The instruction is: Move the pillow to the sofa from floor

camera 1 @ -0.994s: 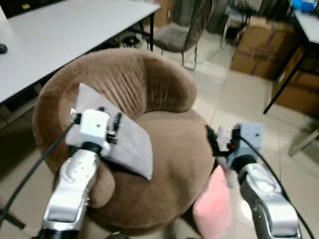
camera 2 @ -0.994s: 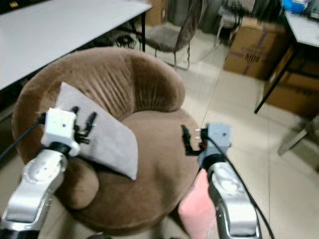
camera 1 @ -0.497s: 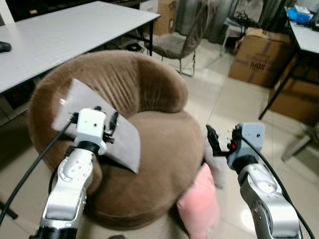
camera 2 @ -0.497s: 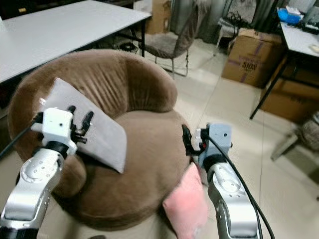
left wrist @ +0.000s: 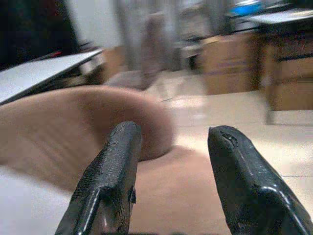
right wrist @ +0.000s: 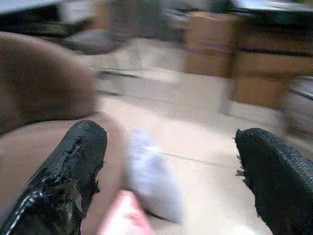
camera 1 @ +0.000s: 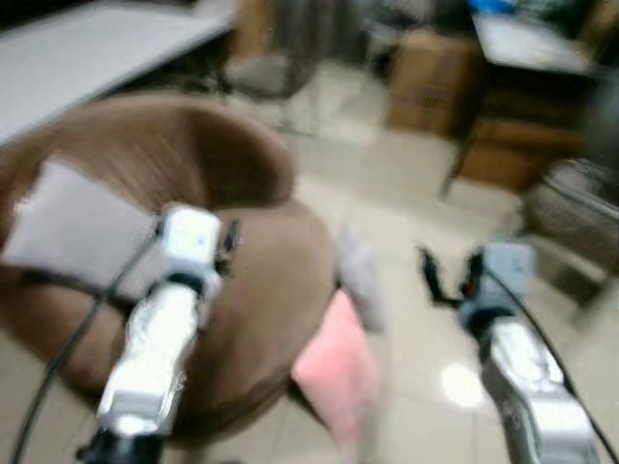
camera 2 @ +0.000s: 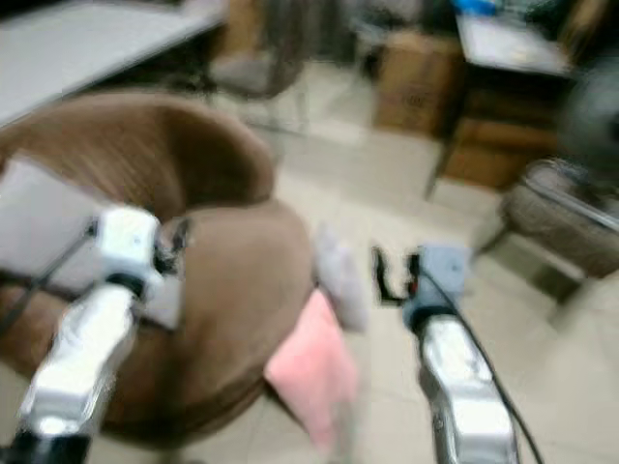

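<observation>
A pink pillow [camera 1: 338, 372] lies on the tiled floor, leaning against the front of the round brown sofa [camera 1: 261, 261]. A pale grey pillow [camera 1: 360, 275] stands just behind it; the right wrist view shows it [right wrist: 151, 178] too. Another grey pillow [camera 1: 68, 227] rests on the sofa's left arm. My left gripper [left wrist: 171, 166] is open and empty above the sofa seat. Over the floor, to the right of the floor pillows, my right gripper [camera 1: 452, 275] hangs open and empty. The head views are blurred.
A white table [camera 1: 87, 53] stands behind the sofa at the left, with a chair [camera 1: 266, 68] beyond it. Cardboard boxes [camera 1: 426, 68] and a dark-legged table [camera 1: 522, 58] stand at the back right. A grey bulky object [camera 1: 580, 208] sits at the right edge.
The whole picture has slid left and blurred, so the camera has turned right. The floor pillows now sit near the middle. Both grippers stay open and empty.
</observation>
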`<state>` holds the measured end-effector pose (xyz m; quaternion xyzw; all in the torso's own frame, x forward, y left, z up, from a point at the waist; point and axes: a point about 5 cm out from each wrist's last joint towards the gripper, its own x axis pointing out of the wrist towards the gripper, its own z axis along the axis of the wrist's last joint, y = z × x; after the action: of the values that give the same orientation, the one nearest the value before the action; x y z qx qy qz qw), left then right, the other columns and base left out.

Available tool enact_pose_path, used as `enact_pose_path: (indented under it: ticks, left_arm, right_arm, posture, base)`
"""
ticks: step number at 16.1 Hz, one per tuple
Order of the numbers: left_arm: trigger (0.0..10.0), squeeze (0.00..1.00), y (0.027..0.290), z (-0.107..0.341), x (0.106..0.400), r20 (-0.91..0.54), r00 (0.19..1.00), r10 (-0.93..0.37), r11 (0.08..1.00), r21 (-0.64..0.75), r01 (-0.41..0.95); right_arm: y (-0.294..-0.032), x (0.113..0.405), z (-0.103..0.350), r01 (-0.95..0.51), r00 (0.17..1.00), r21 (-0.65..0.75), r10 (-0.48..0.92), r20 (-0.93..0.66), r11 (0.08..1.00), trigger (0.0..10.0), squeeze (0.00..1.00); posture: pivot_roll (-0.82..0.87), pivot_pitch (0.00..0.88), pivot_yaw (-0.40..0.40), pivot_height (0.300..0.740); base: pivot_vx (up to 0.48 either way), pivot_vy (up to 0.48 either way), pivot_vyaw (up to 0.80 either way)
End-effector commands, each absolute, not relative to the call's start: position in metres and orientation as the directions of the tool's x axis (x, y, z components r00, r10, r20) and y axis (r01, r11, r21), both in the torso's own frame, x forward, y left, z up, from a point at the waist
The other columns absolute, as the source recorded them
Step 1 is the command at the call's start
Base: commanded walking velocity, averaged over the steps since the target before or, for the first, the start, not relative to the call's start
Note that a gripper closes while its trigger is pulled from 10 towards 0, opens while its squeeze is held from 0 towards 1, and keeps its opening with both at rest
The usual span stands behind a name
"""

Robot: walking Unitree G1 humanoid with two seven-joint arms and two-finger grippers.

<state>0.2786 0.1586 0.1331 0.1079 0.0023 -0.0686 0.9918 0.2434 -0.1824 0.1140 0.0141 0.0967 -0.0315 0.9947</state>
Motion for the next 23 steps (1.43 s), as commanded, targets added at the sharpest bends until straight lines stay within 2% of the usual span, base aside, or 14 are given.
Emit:
enact_pose_path:
  ticks: [1, 6, 8, 13, 23]
  left_arm:
    - [10.0, 0.00, 0.1648, 0.1389, 0.2808, 0.000, 0.993, -0.121, 0.966, 0.231, 0.118]
    - [10.0, 0.00, 0.1661, 0.1367, 0.2814, 0.000, 0.995, -0.103, 0.968, 0.230, 0.100]
    - [10.0, 0.00, 0.1673, 0.1375, 0.2817, 0.007, 0.995, -0.102, 0.971, 0.216, 0.098]
    - [10.0, 0.00, 0.1705, 0.1365, 0.2811, 0.001, 0.994, -0.105, 0.972, 0.211, 0.102]
    - [10.0, 0.00, 0.1728, 0.1376, 0.2853, -0.003, 0.992, -0.123, 0.967, 0.226, 0.121]
  right_arm:
    - [-0.1815, 0.2445, 0.1166, 0.081, 0.981, 0.024, -0.075, -0.180, 0.996, 10.0, 0.00]
    - [-0.1787, 0.2469, 0.1177, 0.029, 0.984, 0.002, -0.028, -0.174, 1.000, 10.0, 0.00]
    - [-0.1782, 0.2474, 0.1173, 0.018, 0.985, -0.008, -0.020, -0.169, 1.000, 10.0, 0.00]
    - [-0.1727, 0.2508, 0.1173, -0.046, 0.986, -0.050, 0.038, -0.163, 0.998, 10.0, 0.00]
    - [-0.1734, 0.2527, 0.1166, -0.038, 0.987, -0.055, 0.029, -0.159, 0.998, 10.0, 0.00]
  posture:
    - [0.00, 0.000, -0.014, 0.740]
    - [0.00, 0.000, -0.024, 0.740]
    - [0.01, 0.000, -0.029, 0.740]
    - [0.01, 0.000, -0.034, 0.740]
    - [0.00, 0.000, -0.020, 0.740]
  base:
    - [0.000, 0.000, -0.80]
    - [0.000, 0.000, -0.75]
    - [0.000, 0.000, 0.00]
    - [0.333, 0.000, 0.00]
    - [0.386, 0.000, 0.00]
